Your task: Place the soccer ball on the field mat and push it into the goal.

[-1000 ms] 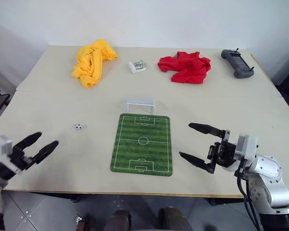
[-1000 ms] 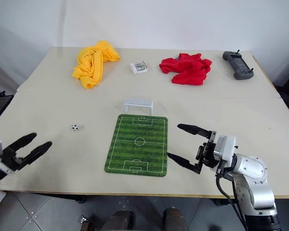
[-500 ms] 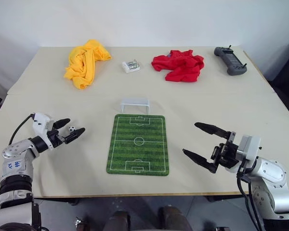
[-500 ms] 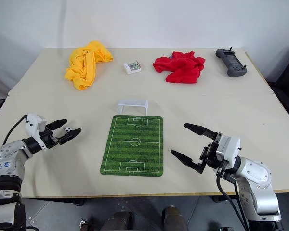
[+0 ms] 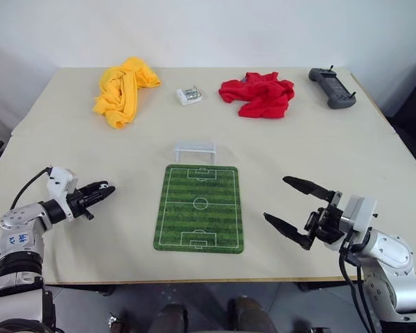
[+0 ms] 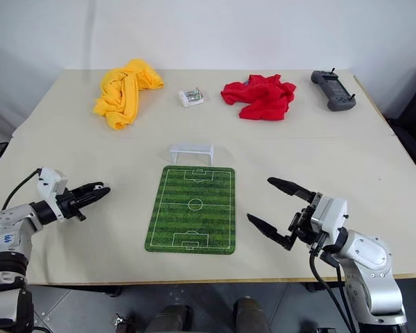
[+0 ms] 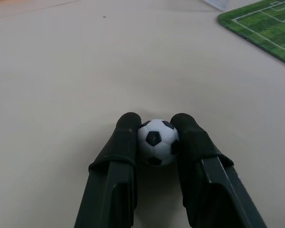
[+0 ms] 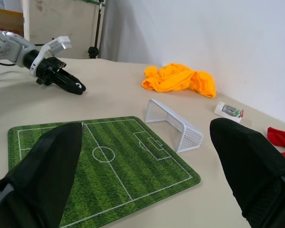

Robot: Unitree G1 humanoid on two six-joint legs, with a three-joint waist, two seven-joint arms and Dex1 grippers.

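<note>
So my left gripper (image 7: 156,137) is pinching the soccer ball (image 7: 156,141) low over the table (image 5: 347,146), well left of the field mat (image 5: 200,207); my right gripper (image 5: 295,210) hangs spread; placing and pushing into the goal (image 5: 195,148) remain.

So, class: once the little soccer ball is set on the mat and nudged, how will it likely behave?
The soccer ball is round and smooth, so it will probably roll freely. Being tiny between the left gripper fingers, it likely feels light and could squirt out.
</note>
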